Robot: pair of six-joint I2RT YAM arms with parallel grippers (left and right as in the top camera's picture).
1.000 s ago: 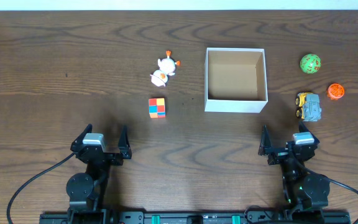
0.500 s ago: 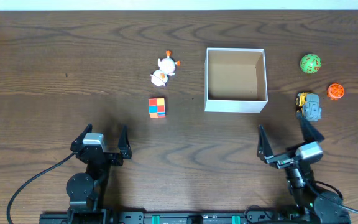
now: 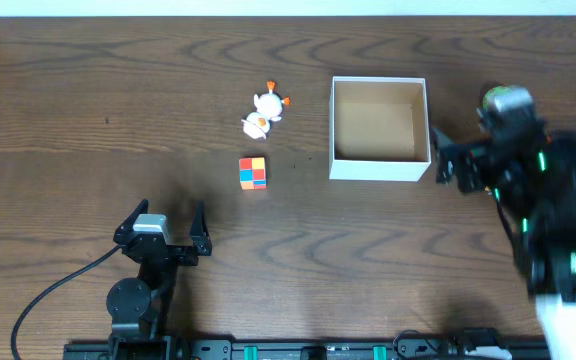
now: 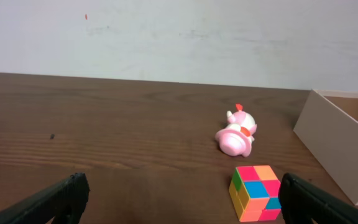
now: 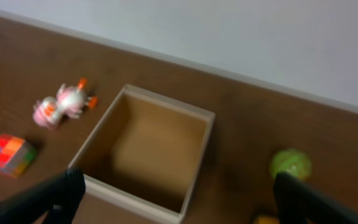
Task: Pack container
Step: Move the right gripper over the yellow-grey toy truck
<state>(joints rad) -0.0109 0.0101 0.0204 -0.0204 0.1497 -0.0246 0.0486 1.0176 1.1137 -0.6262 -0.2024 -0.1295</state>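
The container (image 3: 379,168), a square white-walled box with a brown inside, stands at the middle right of the table and holds nothing. It also shows in the right wrist view (image 5: 123,196) and at the edge of the left wrist view (image 4: 334,146). My right gripper (image 3: 465,152) is open, blurred, raised just right of the container; in its wrist view (image 5: 179,205) nothing is between its fingers. My left gripper (image 3: 161,225) is open and empty near the front edge, and shows in its wrist view (image 4: 179,199).
A coloured cube (image 3: 253,172) (image 4: 257,193) (image 5: 8,154) and a white-and-orange duck toy (image 3: 263,113) (image 4: 236,134) (image 5: 64,102) lie left of the container. A green ball (image 5: 289,164) lies to its right. My right arm hides the other toys there in the overhead view.
My right arm has lifted from the front edge and swung back, to beside the container's right wall and over the toys there. The left arm and the toys have not moved.
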